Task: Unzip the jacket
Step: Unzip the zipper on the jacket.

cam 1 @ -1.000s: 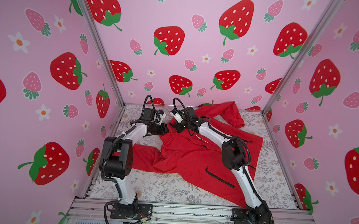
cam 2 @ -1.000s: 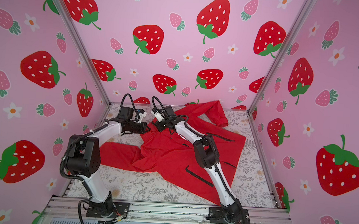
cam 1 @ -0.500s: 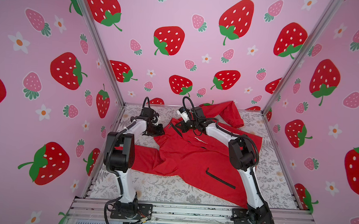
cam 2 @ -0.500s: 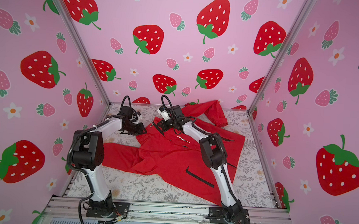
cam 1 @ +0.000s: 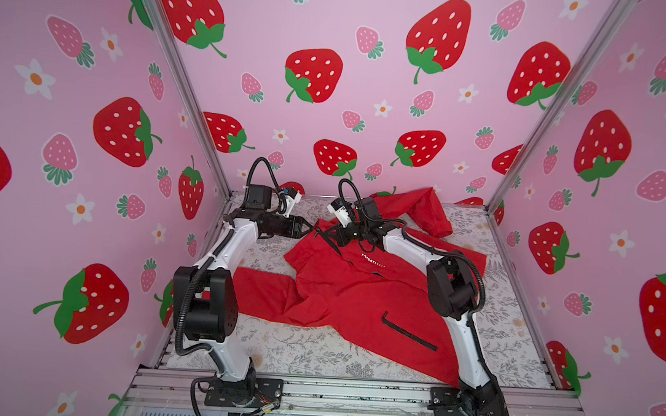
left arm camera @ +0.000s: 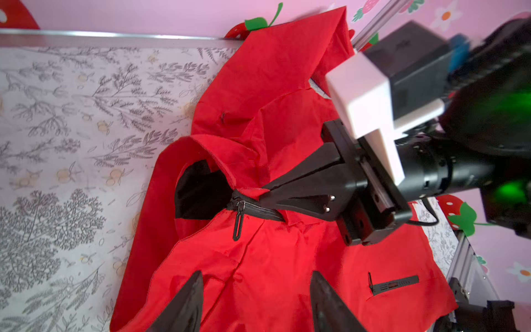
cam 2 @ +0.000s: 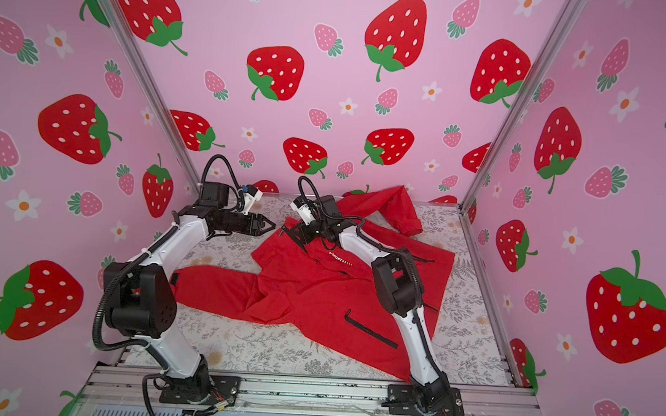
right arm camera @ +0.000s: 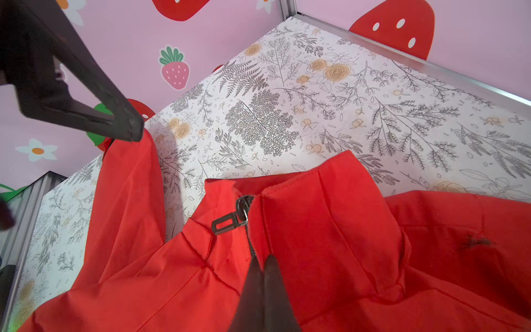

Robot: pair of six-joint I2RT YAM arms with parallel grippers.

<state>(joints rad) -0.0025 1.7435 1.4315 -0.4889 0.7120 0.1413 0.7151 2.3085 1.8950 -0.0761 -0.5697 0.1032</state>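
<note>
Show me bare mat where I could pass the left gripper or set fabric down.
Bare floral mat: a wide front strip between jacket hem and front rail; a pocket bordered by left arm, sleeve and collar; a narrow strip along the right wall. Crowded at the collar: the right gripper pinches it beside the zipper, the open left gripper close by.

Bright, even, soft light in both top views, shadows under the arms stay faint; the jacket (cam 1: 350, 293) comes out a super saturated red, so its folds look flat; wide-angle lens splays the frame posts (cam 1: 188, 89) outward toward the edges; wrist cams are crisp on the tabletop (right arm camera: 316, 115) print, with one soft shadow beside the jacket; close stuff goes mushy, the left fingers (left arm camera: 184, 304) and the right arm's white mount (left arm camera: 365, 95) are blurred, plus a green glow (left arm camera: 505, 109) there.
</note>
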